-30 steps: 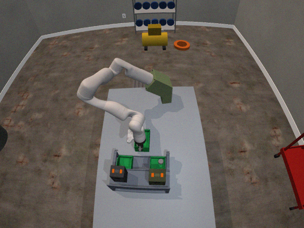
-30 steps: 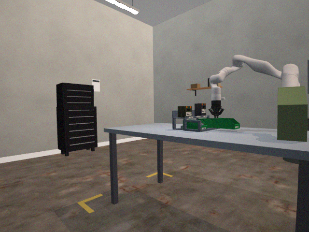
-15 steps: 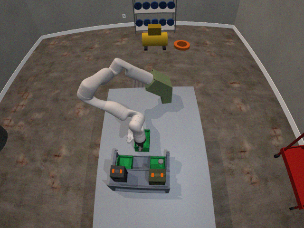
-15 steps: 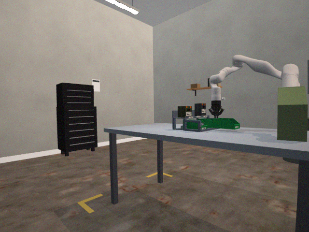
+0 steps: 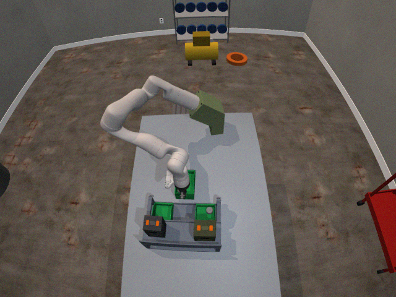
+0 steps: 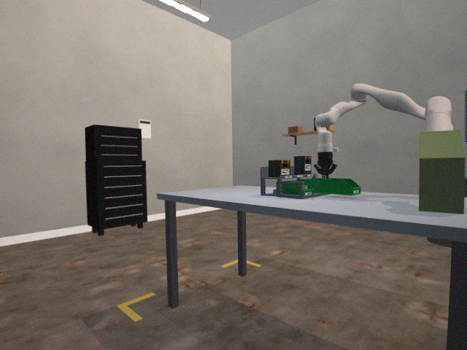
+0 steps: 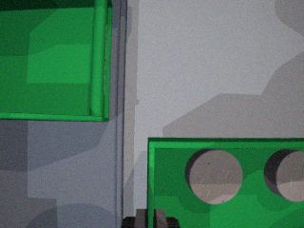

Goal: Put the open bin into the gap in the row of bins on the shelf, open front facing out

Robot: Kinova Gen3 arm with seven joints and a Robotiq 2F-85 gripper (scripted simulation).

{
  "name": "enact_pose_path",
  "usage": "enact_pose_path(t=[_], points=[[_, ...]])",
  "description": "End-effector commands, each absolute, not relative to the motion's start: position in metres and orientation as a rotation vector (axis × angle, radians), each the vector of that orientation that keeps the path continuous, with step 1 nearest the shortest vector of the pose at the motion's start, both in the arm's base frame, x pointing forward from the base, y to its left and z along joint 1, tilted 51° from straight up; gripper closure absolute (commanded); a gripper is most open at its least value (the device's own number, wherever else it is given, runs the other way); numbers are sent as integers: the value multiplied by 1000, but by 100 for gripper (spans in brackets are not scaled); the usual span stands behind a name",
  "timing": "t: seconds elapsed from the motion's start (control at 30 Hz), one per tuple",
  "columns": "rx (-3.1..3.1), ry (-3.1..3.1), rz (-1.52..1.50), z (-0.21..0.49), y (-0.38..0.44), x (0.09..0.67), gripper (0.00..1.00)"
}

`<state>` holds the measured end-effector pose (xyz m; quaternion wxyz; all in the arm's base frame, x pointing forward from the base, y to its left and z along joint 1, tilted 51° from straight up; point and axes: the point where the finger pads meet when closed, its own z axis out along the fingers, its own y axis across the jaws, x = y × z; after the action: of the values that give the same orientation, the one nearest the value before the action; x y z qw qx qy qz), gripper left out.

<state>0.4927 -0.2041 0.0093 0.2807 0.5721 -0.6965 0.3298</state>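
The open green bin (image 5: 192, 184) (image 6: 336, 186) (image 7: 172, 190) lies on the table in front of the shelf (image 5: 180, 245) (image 6: 268, 185), in line with the gap (image 5: 184, 211) between the two shelf bins. Two round grey parts (image 7: 216, 177) (image 7: 291, 177) lie in it. My gripper (image 5: 182, 195) (image 6: 325, 175) (image 7: 151, 221) points straight down at the bin's end nearest the shelf and is shut on its thin wall. The left shelf bin (image 5: 162, 210) (image 7: 52, 66) and the right shelf bin (image 5: 203, 213), which holds a grey disc (image 5: 209, 210), sit under the low board.
A black box (image 5: 154, 225) and an olive box (image 5: 204, 230) stand on the shelf's upper board. The shelf's grey lip (image 7: 119, 119) runs beside the left bin. The arm's green pedestal (image 5: 209, 115) (image 6: 441, 169) stands at the table's far end.
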Motion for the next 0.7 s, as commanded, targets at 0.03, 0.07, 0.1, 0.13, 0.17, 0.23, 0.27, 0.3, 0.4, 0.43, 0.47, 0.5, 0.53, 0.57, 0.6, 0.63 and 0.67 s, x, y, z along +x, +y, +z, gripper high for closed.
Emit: enact_pose_path(t=[0.03, 0.07, 0.1, 0.13, 0.17, 0.23, 0.27, 0.3, 0.4, 0.43, 0.47, 0.5, 0.53, 0.57, 0.6, 0.63, 0.67], points=[[1537, -1868, 886, 10, -202, 494, 90], [1537, -1868, 886, 10, -202, 494, 90], [1537, -1868, 886, 10, -202, 494, 90], [1537, -1868, 886, 10, -202, 494, 90], [1537, -1868, 886, 10, -202, 494, 90], [1537, -1868, 886, 10, -202, 494, 90], [1537, -1868, 886, 10, -202, 494, 90], [1535, -1868, 885, 10, -203, 495, 90], [1536, -1868, 886, 11, -204, 501, 90], [1537, -1868, 886, 11, -204, 503, 90], [1537, -1868, 886, 11, -204, 503, 90], [1537, -1868, 886, 11, -204, 503, 90], [1537, -1868, 886, 11, -204, 503, 90], [1537, -1868, 886, 11, -204, 503, 90], [1537, -1868, 886, 11, -204, 503, 90], [1537, -1868, 886, 11, -204, 503, 90], [1537, -1868, 886, 11, -204, 503, 90]])
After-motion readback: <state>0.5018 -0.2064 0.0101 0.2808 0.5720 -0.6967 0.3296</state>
